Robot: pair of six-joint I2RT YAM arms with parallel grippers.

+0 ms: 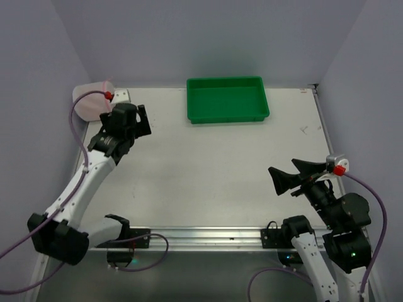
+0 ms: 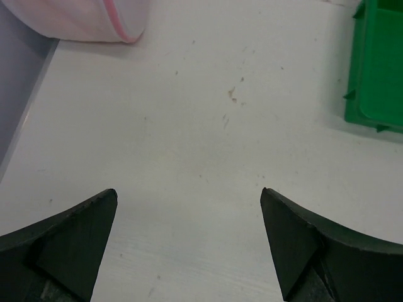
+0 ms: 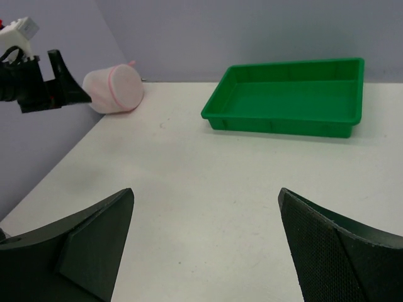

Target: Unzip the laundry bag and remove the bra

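Black left gripper (image 2: 189,196), jaws spread empty, is being held nearest the round white-mesh pink-trimmed laundry bag (image 2: 94,19), lying ahead-left; right gripper (image 3: 206,192) likewise spread.

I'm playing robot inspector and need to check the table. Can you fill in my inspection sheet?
Surface: white table, a few small brown marks near the left arm.
Job's things: bag lies on its side in the far left corner, pink trim showing; too small to tell if it is zipped. Bra: nothing seen outside the bag.
Clutter: one green tray at the far edge, empty.
Grippers: left pincer open, empty, over the table near the bag; right pincer open, empty, near the right edge.
Cables: purple cables loop off each arm, touching nothing on the table.
Surroundings: plain pale walls on three sides.
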